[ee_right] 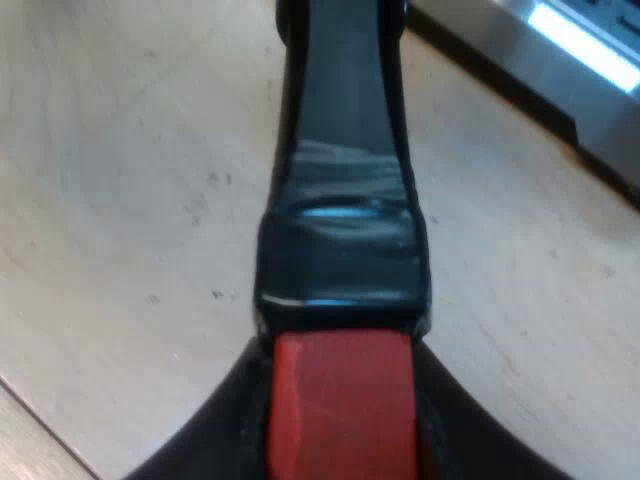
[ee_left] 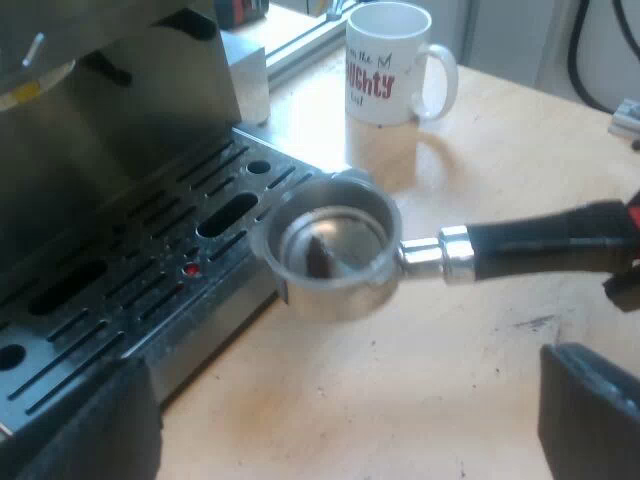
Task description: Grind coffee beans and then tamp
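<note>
The metal holder (ee_left: pixel 335 245) hangs level just off the edge of the espresso machine's drip tray (ee_left: pixel 130 290), its basket open upward with a dark patch inside. Its dark handle (ee_left: pixel 540 245) runs away from the machine to the red end, where my right gripper (ee_left: pixel 625 255) holds it. In the right wrist view the handle (ee_right: pixel 345 150) and its red end (ee_right: pixel 340 400) lie squeezed between my right gripper (ee_right: pixel 340 425) fingers (ee_right: pixel 200 445). My left gripper (ee_left: pixel 340 410) is open above the table, its fingers (ee_left: pixel 590 410) wide apart with nothing between them, the holder just beyond them.
A white mug (ee_left: pixel 390 65) with red lettering stands on the wooden table (ee_left: pixel 450 380) beyond the holder, near the machine's side. The machine's steel body (ee_left: pixel 120 110) rises over the slotted drip tray. A steel edge of the machine (ee_right: pixel 570 60) lies past the handle.
</note>
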Controlling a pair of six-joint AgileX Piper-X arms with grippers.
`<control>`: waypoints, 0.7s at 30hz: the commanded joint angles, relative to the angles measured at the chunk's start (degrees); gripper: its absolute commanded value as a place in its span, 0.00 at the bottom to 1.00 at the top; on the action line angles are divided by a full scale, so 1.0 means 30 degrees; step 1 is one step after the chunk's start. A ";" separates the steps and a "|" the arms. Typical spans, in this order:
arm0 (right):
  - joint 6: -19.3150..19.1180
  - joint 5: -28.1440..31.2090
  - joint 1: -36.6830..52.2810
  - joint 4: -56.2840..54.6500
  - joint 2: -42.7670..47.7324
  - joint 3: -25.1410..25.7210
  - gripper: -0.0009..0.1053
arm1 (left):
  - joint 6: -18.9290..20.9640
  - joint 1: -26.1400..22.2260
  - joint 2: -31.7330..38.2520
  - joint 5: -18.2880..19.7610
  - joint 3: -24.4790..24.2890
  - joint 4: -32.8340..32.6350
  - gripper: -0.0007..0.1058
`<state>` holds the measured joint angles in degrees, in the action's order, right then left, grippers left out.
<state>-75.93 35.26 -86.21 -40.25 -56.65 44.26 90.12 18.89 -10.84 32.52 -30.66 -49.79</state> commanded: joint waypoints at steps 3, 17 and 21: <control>-0.0220 -0.0011 -0.0013 0.1294 0.0236 -0.0970 0.01 | 0.0328 0.0086 -0.1395 0.0265 -0.0113 0.0264 0.78; -0.0665 -0.2752 0.2238 0.5845 -0.2950 -0.2941 0.01 | 0.0004 0.3803 -0.6331 -0.0300 -0.0113 0.0264 0.78; -0.0654 -0.2854 0.2464 0.6712 -0.3894 -0.2941 0.01 | -0.0219 0.4090 -0.7805 -0.0354 -0.0113 0.0455 0.78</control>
<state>-77.32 25.38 -79.15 -22.38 -68.55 34.97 89.67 30.87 -34.05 31.81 -30.66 -49.28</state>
